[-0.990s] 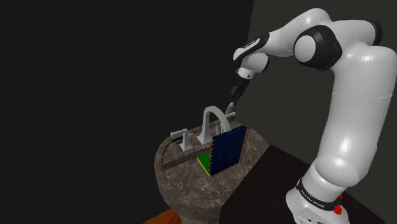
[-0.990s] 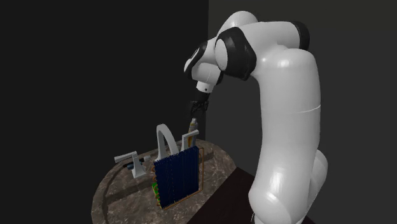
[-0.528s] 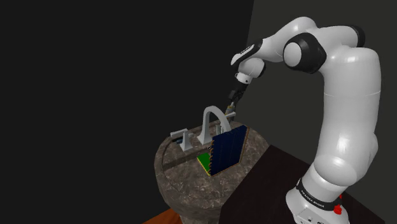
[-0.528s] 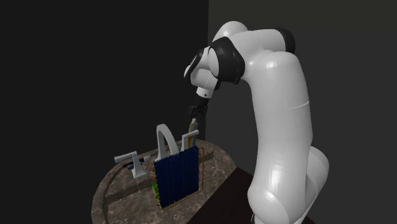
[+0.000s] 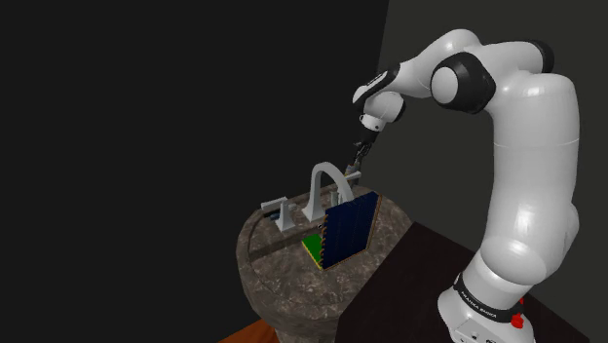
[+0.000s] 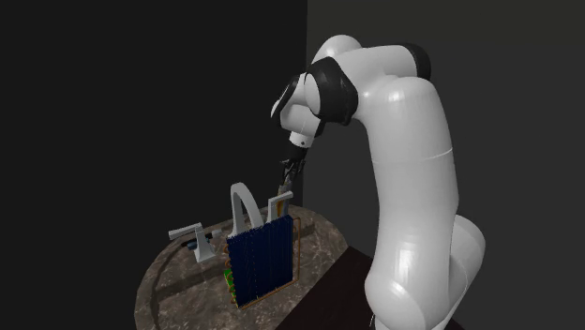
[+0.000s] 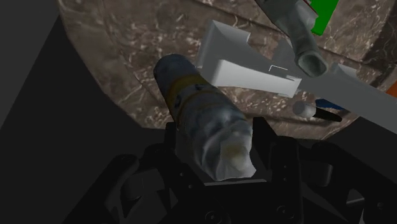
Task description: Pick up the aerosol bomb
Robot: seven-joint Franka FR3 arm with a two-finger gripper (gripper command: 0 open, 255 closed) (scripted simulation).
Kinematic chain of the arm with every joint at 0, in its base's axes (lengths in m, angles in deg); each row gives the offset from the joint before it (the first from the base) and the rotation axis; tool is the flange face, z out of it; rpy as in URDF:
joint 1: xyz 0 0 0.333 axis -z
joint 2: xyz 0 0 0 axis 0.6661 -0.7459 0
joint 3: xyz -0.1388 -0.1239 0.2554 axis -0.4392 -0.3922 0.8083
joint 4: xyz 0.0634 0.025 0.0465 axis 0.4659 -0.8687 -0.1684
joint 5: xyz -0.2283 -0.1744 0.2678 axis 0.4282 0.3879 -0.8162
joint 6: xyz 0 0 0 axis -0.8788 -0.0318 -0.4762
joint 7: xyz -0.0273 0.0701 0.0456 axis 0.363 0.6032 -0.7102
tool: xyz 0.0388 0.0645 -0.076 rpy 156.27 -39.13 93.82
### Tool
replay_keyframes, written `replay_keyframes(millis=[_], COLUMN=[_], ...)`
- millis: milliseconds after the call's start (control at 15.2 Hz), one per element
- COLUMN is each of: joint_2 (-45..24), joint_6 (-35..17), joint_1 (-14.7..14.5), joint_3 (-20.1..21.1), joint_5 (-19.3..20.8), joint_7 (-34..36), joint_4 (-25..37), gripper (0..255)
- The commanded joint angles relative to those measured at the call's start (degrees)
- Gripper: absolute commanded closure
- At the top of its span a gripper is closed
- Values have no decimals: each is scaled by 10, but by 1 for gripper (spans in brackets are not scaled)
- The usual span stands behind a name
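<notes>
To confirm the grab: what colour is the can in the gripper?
Mottled grey-white with a yellowish band; the can shows best in the wrist view.

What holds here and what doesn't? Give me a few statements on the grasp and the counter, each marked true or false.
1. The gripper is shut on the aerosol can. True.
2. The can is bright red. False: it is greyish white with a yellow band.
3. The faucet has a low, straight spout. False: it rises in a tall arch.
4. A dark blue ribbed box stands on the stone-patterned counter. True.
</notes>
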Motion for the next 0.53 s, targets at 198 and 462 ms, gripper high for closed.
replay_keyframes(millis=[198, 462], joint_2=[0, 13], joint_6=[0, 14], joint_1=[-1, -3], joint_3=[0, -4], joint_5=[0, 10], joint_7=[0, 11], joint_4=[-1, 3], gripper=[255, 255])
